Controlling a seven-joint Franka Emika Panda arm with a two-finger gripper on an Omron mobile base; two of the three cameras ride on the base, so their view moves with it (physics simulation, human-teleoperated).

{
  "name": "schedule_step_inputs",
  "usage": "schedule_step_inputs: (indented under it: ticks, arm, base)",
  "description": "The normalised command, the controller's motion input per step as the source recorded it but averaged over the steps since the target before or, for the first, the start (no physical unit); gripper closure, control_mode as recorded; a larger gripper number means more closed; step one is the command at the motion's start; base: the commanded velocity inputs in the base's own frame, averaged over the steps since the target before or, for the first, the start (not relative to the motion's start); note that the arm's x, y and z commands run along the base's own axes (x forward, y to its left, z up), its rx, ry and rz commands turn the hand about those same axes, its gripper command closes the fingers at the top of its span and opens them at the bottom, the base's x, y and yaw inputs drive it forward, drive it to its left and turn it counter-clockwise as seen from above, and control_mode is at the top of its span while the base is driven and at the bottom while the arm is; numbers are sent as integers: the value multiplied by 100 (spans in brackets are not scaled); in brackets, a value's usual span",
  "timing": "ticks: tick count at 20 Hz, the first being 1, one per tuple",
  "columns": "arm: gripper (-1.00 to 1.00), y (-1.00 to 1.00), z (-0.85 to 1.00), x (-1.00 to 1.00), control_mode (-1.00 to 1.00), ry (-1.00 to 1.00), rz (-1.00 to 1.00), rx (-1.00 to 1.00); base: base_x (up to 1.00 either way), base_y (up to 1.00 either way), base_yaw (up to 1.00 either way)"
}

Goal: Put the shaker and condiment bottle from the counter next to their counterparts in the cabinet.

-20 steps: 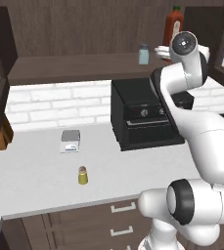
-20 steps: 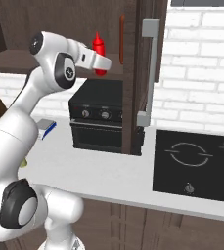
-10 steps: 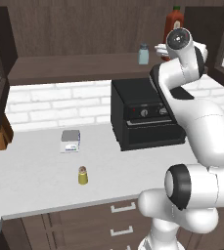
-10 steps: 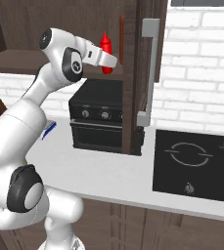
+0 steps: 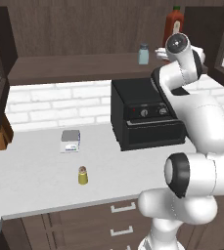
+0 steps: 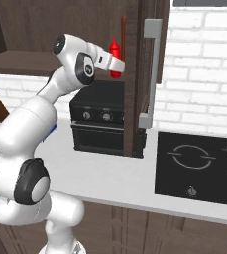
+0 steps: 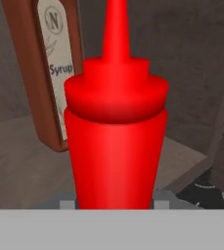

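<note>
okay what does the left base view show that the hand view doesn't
Left base view alone: the yellow-olive shaker standing on the counter, the pale blue-grey shaker on the cabinet shelf, and a black oven.
Hand view alone: the red condiment bottle close up, upright in the shut tool, and the word Syrup on a label.
Both: the tall red-brown sauce bottle on the shelf.

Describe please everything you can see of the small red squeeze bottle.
The condiment bottle is bright red and looks like smooth plastic: a body widening upward, a broad stepped collar and a long pointed nozzle. It stands upright, held low on its body by the shut gripper, up at the cabinet shelf. Just behind it stands the labelled red-brown sauce bottle; whether they touch is unclear.
</note>
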Motion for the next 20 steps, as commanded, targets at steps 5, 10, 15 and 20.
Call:
schedule_step_inputs:
  ticks: [5,10,15,20]
  arm:
    - [100,-7,-15,42,-100,0,0,0]
    - [100,-6,-5,36,-100,0,0,0]
    - [100,-19,-32,27,-100,-2,0,0]
    - [100,-19,-37,36,-100,-1,0,0]
  base:
    - [0,0,0]
    - [0,0,0]
    - [0,0,0]
    - [0,0,0]
